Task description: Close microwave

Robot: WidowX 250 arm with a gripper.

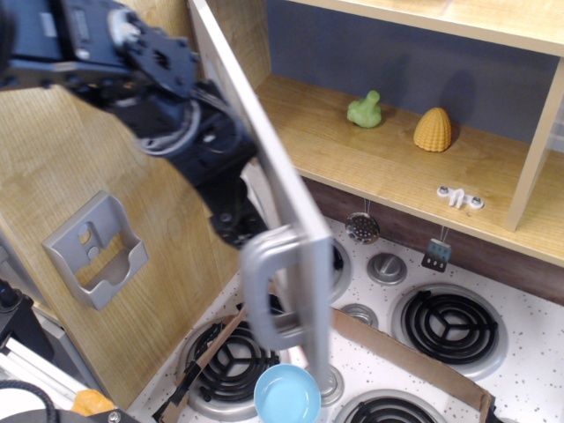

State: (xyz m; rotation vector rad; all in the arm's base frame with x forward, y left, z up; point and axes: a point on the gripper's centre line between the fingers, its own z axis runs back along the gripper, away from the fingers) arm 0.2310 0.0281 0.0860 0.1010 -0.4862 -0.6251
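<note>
The toy wooden microwave (370, 150) sits above the stove, and its wide silver-grey door (264, 167) stands about half open, edge-on to the camera. The black end effector (236, 220) is pressed behind the door, just above the chunky grey loop handle (273, 295). I cannot tell how wide it is open, and it does not look like it grips anything. I think the step in hand is pushing the door shut. The next move needs a steady push to the right until the door meets the shelf. Inside the microwave sit a small green toy (365, 110) and a yellow ridged toy (433, 129), well apart. A blue bowl (286, 394) below looks empty.
</note>
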